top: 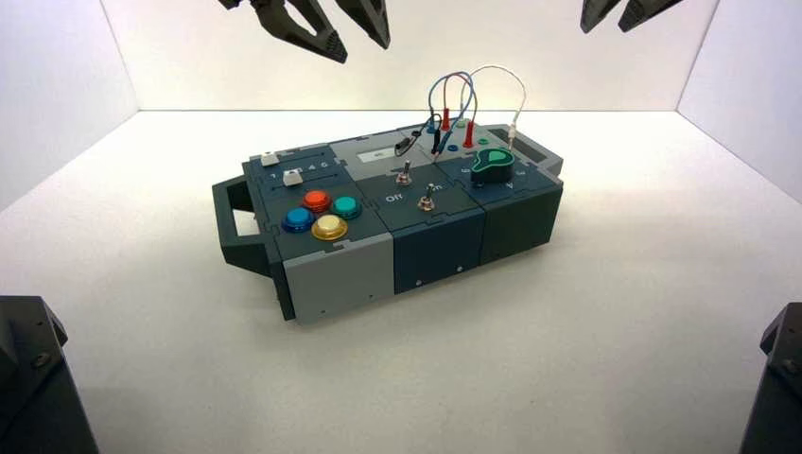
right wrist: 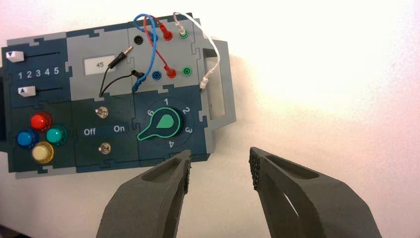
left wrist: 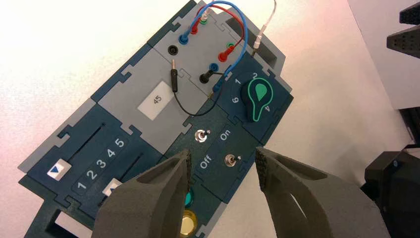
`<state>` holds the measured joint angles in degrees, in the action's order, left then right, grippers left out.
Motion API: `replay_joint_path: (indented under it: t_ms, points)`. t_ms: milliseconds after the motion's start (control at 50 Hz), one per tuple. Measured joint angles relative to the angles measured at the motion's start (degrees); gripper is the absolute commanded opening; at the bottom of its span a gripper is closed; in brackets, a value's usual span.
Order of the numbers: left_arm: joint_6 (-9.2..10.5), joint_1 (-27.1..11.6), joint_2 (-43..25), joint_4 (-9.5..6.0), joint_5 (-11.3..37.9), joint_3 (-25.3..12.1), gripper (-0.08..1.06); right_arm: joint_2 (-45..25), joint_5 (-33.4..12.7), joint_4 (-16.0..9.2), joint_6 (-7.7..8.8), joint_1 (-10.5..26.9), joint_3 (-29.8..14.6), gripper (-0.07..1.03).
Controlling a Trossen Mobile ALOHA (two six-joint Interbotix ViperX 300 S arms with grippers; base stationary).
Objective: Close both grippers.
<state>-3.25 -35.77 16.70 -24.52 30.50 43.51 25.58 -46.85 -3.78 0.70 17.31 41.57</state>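
Note:
My left gripper hangs high above the middle of the button box. Its two black fingers stand wide apart and hold nothing. In the left wrist view the left gripper frames the two toggle switches from well above. My right gripper hangs high at the far right, its fingertips wide apart. In the right wrist view the right gripper is wide open and empty over bare table beside the box's green knob.
The box carries two sliders, a "45" display, coloured round buttons, banana-plug wires and a dark handle. White walls enclose the white table. Dark angular blocks stand at the near corners.

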Motion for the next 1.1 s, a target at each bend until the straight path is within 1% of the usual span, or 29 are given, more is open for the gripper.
replay_joint_path:
  t_ms: [780, 820, 860, 880, 900, 920, 940, 960, 980, 1000, 1100]
  points:
    - [0.00, 0.00, -0.35, 0.00, -0.09, -0.09, 0.67, -0.35, 0.00, 0.09, 0.09, 0.00, 0.00, 0.61]
    - [0.00, 0.00, -0.35, 0.00, -0.09, -0.09, 0.62, -0.35, -0.09, 0.09, 0.09, 0.00, 0.09, 0.56]
    - [0.00, 0.00, -0.53, 0.00, -0.09, -0.09, 0.49, -0.44, -0.09, 0.09, 0.09, 0.00, 0.00, 0.49]
    - [0.00, 0.00, -0.53, 0.00, -0.09, -0.09, 0.44, -0.44, 0.00, 0.09, 0.09, 0.00, 0.09, 0.41]
    - [-0.18, 0.00, -0.53, 0.09, -0.09, -0.09, 0.34, -0.44, 0.00, 0.09, 0.09, 0.00, 0.00, 0.31]
    - [-0.18, 0.00, -0.53, 0.09, -0.09, -0.09, 0.28, -0.44, 0.00, 0.09, 0.09, 0.00, 0.00, 0.26]
    - [-0.35, 0.00, -0.62, 0.00, -0.09, 0.00, 0.10, -0.44, 0.00, 0.09, 0.09, 0.00, 0.09, 0.13]
    - [-0.35, 0.00, -0.62, 0.00, -0.09, -0.09, -0.01, -0.44, 0.00, 0.09, 0.09, 0.00, 0.09, 0.01]
    - [-0.44, 0.00, -0.62, 0.00, -0.09, -0.09, -0.05, -0.53, -0.09, 0.09, 0.26, 0.00, 0.09, -0.05]
    - [-0.44, 0.00, -0.62, 0.00, -0.09, -0.09, -0.04, -0.53, -0.09, 0.09, 0.35, 0.00, 0.09, -0.02]
    - [-0.44, 0.00, -0.62, 0.00, -0.09, -0.09, -0.03, -0.44, -0.09, 0.09, 0.62, 0.00, 0.09, -0.02]
